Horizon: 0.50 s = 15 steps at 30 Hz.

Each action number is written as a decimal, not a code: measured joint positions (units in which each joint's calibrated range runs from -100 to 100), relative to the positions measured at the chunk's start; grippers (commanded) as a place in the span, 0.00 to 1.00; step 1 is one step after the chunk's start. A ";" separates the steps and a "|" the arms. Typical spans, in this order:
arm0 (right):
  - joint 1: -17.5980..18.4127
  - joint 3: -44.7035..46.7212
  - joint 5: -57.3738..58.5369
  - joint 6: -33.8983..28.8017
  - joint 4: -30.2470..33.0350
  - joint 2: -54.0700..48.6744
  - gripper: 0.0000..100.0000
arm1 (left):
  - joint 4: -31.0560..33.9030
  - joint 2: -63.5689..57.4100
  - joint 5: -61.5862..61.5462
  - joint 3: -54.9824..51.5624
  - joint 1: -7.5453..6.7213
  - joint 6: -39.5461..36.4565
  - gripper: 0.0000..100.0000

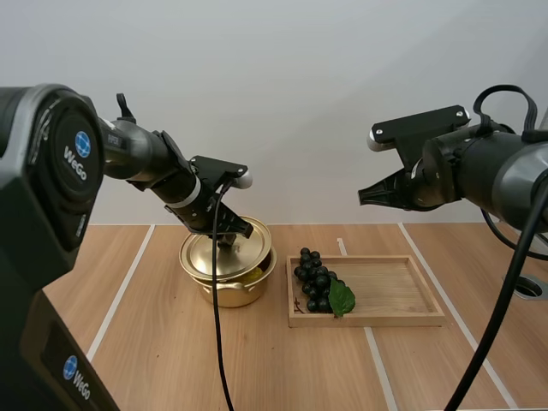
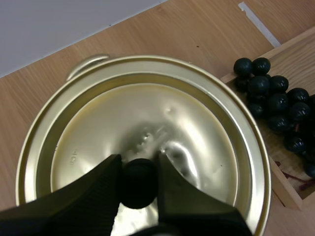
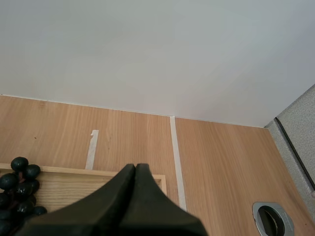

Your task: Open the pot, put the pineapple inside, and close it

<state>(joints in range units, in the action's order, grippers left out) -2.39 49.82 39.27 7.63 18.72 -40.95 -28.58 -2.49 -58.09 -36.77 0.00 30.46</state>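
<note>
On table: one pot, one tray, one grape bunch; left end effector tight on lid, right end effector clenched.

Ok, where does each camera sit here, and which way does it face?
High view: behind and above the arm bases, looking forward and down over the table; both arms show, left hand at the lid, right hand raised.
Left wrist view: on the left arm, looking down onto the lid; its hand pinches the knob.
Right wrist view: on the right arm, looking forward over the tray's far rim; its hand is shut.
Shared: grapes in all three.
</note>
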 measured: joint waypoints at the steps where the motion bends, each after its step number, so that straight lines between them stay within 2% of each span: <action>1: 0.00 0.00 0.00 0.00 0.00 0.00 0.00 | -0.08 0.26 0.36 0.00 0.00 0.09 0.00; 13: 0.00 0.00 0.04 0.00 0.00 0.00 0.00 | -0.61 1.55 0.38 0.24 -0.06 1.17 0.00; 15: 0.00 0.00 0.04 0.00 0.00 0.00 0.00 | -0.61 1.55 0.18 0.24 -0.47 1.36 0.00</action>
<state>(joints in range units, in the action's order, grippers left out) -2.39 49.82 39.31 7.63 18.72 -40.95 -29.19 -0.94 -57.91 -36.53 -0.47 31.82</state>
